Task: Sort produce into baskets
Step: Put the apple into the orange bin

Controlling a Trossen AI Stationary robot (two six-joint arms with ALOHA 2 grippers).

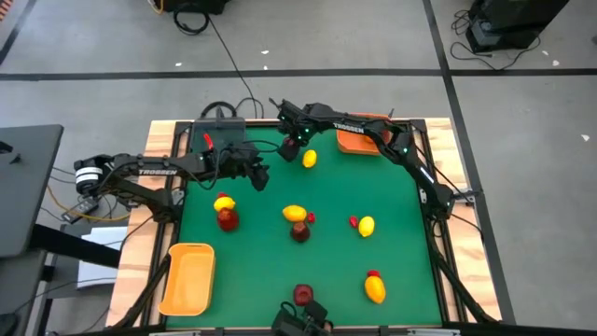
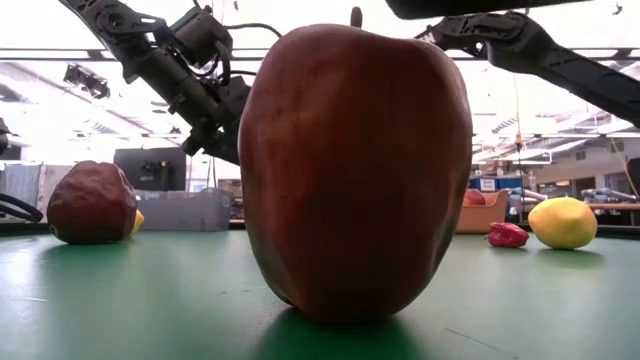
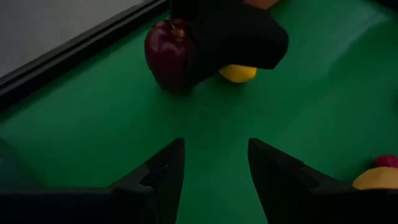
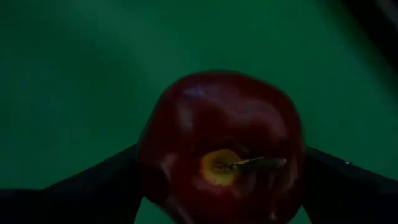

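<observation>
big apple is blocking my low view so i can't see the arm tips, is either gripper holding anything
Observer: The left gripper is open and empty, over bare green mat.
Operator: and the right one
Observer: The right gripper is down at a dark red apple near the far edge, with a lemon just beside it.
Operator: any basket on my side
Observer: Yes, an empty orange basket sits at the near corner on the left arm's side.
</observation>
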